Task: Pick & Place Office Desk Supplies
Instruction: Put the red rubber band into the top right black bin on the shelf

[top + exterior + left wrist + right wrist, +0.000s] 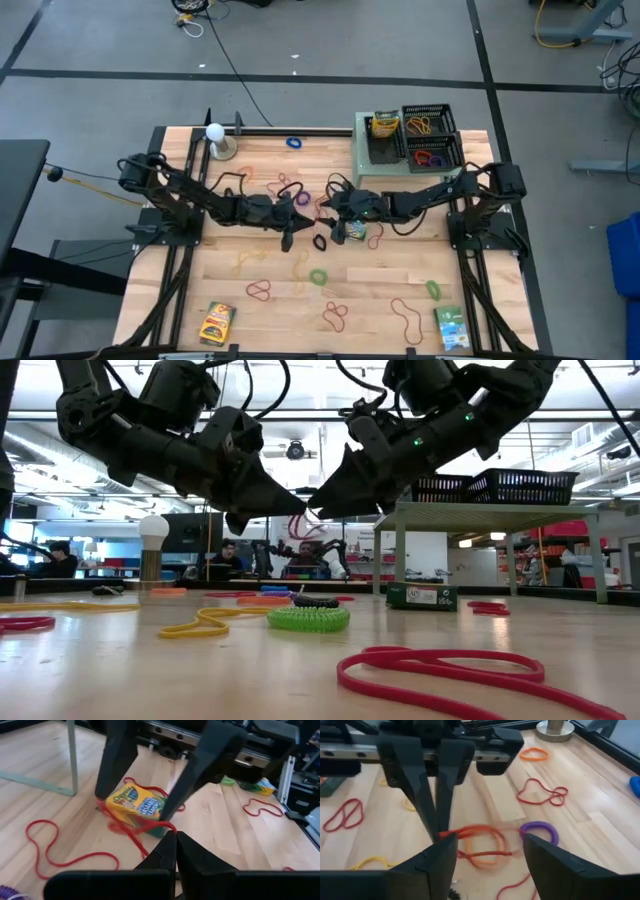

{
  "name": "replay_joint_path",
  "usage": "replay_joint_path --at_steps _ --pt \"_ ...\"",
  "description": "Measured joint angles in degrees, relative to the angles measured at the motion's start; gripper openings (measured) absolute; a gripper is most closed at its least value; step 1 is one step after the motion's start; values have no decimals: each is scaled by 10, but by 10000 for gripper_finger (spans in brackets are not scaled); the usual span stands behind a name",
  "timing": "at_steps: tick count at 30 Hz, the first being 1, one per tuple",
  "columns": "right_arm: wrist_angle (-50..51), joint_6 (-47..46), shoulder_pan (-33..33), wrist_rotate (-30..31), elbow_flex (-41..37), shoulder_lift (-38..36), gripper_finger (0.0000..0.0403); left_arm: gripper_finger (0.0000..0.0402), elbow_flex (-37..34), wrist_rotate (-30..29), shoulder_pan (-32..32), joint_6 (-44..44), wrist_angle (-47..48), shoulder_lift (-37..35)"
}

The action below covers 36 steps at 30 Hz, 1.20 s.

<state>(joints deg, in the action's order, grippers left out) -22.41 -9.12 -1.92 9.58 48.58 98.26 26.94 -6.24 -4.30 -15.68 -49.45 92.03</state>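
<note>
High view: left gripper and right gripper meeting mid-desk near the crayon box. Left wrist view: own fingers pinched together, seemingly on a limp red rubber band hanging in the air between the grippers. Right wrist view: own fingers spread wide, empty; light, floppy band, probably best nipped at any strand.

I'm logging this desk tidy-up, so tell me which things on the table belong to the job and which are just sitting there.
Part of the job:
- rubber-band loops scattered on the table, such as a green one and a red one
- crayon boxes
- black baskets, some bands already inside

Just lying about:
- white ball on its stand
- grey shelf
</note>
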Motion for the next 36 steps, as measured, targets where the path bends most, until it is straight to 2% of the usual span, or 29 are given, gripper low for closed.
replay_joint_path --at_steps 5,14,17,22,24,27,30,36 --pt "0 32 -2 -12 0 0 210 6 0 4 -6 9 1 0" --pt "3 49 -2 -108 -2 0 164 7 0 10 -6 14 -2 0" --pt "4 54 -2 -116 -2 0 124 7 0 10 -6 14 -3 0" --pt "4 60 -1 -116 -2 0 32 7 0 9 -6 14 -3 0" --pt "4 69 -1 -116 -2 0 10 7 0 5 -6 13 -3 0" --pt "4 70 -1 -116 -2 0 15 15 0 4 -6 11 -2 -2" --pt "4 70 -1 -116 -2 0 10 38 0 7 -6 12 13 -18" --pt "4 70 -1 -115 -2 -1 8 104 0 7 -6 32 130 -92"
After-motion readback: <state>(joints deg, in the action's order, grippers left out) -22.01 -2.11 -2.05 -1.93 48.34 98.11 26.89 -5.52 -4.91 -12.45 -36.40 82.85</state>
